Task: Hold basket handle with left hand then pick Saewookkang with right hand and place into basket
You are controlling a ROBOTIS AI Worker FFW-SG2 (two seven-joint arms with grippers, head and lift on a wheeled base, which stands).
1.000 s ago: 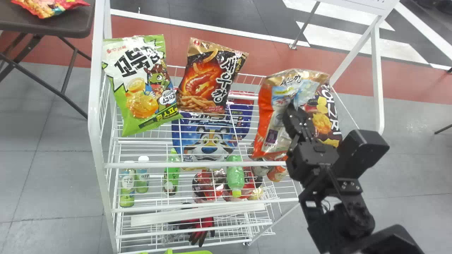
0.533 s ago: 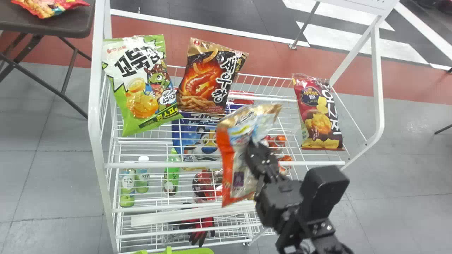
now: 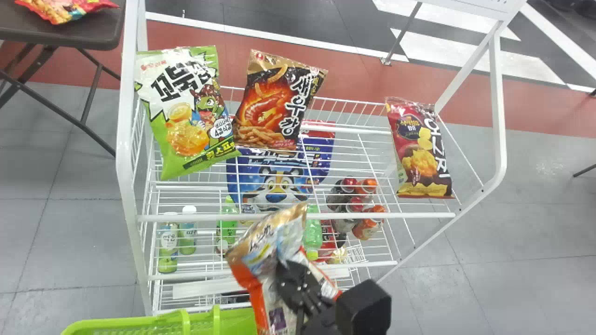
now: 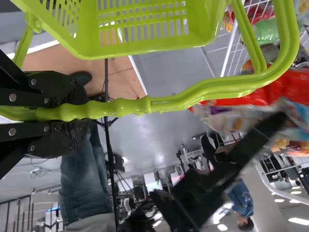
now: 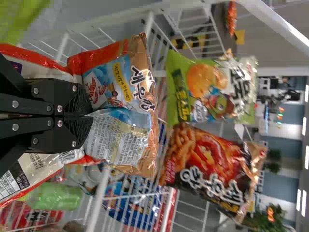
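Observation:
In the head view, my right gripper (image 3: 291, 279) is shut on the orange and gold Saewookkang bag (image 3: 267, 260), in front of the rack and just beside the green basket (image 3: 153, 322). The right wrist view shows the right gripper (image 5: 89, 116) pinching the middle of the bag (image 5: 118, 92), which bulges on both sides of the fingers. In the left wrist view, my left gripper (image 4: 75, 111) is closed around the basket handle (image 4: 183, 102), with the basket (image 4: 140, 29) beyond it. The bag (image 4: 275, 106) hangs close to the far end of the handle.
On the white wire rack (image 3: 298, 217) stand a green-white snack bag (image 3: 186, 116), a black-orange bag (image 3: 277, 104) and a dark red bag (image 3: 419, 153). Bottles and cans lie on lower shelves. A brown table (image 3: 84, 35) is at the far left.
My right gripper has carried the Saewookkang bag left and down in the head view, away from beside the dark red bag. More of the green basket has come into view.

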